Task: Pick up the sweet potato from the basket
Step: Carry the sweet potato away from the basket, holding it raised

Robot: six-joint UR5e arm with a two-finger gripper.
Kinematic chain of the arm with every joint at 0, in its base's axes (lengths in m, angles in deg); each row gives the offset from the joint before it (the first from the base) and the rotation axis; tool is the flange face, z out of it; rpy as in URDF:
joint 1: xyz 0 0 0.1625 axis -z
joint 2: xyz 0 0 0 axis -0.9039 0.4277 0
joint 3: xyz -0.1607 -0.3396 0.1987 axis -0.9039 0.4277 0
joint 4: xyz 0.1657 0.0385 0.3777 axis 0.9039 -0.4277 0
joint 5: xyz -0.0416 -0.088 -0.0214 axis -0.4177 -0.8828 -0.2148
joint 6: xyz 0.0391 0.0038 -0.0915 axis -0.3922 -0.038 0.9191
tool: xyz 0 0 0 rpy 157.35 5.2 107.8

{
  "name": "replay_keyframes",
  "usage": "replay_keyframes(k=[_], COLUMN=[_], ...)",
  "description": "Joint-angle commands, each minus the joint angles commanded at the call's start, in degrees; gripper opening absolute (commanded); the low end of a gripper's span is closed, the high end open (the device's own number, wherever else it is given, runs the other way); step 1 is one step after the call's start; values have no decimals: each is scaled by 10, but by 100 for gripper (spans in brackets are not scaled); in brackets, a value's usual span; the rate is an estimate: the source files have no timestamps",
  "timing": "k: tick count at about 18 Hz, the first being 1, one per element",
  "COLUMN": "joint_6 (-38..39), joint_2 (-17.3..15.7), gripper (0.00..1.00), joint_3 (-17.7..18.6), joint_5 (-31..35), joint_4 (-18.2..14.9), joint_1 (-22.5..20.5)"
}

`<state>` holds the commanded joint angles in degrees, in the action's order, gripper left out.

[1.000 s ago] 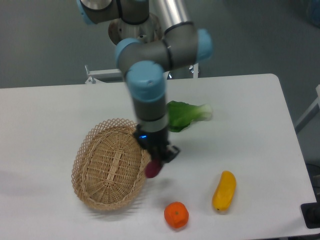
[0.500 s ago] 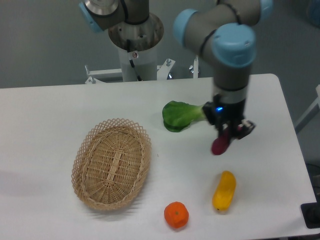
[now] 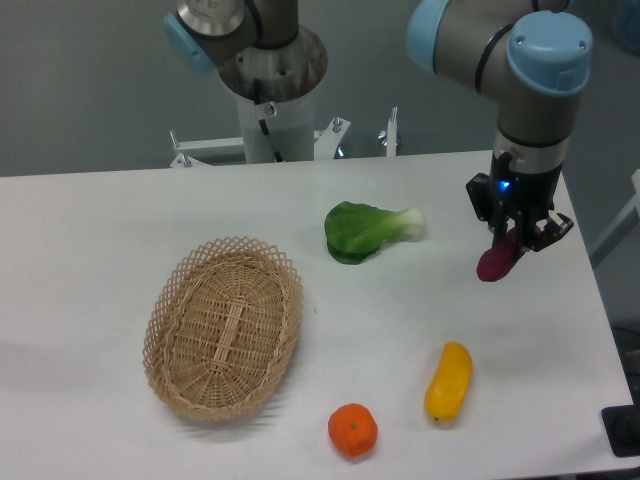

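Observation:
My gripper [image 3: 512, 240] is shut on the sweet potato [image 3: 495, 262], a small dark reddish-purple tuber that hangs from the fingers above the right side of the white table. The oval tan wicker basket [image 3: 224, 326] sits at the left of the table, far from the gripper, with nothing showing inside it.
A green leafy vegetable [image 3: 366, 229] lies mid-table, left of the gripper. A yellow elongated vegetable [image 3: 448, 381] and a round orange fruit [image 3: 353, 430] lie near the front edge. The table's right edge is close beside the gripper. The arm's base [image 3: 272, 70] stands at the back.
The gripper has carried the sweet potato from the basket's right rim across the table to the far right side, and slightly toward the back.

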<state>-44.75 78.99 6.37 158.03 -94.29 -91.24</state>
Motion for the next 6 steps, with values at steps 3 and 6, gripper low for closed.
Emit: replay_keyframes(k=[3,6], joint_6=[1,1], joint_2=[0,0], gripper=[13,13], joint_3=[-1,-1], joint_5=[-1,-7], joint_4=[0,1], joint_1=[0,-1])
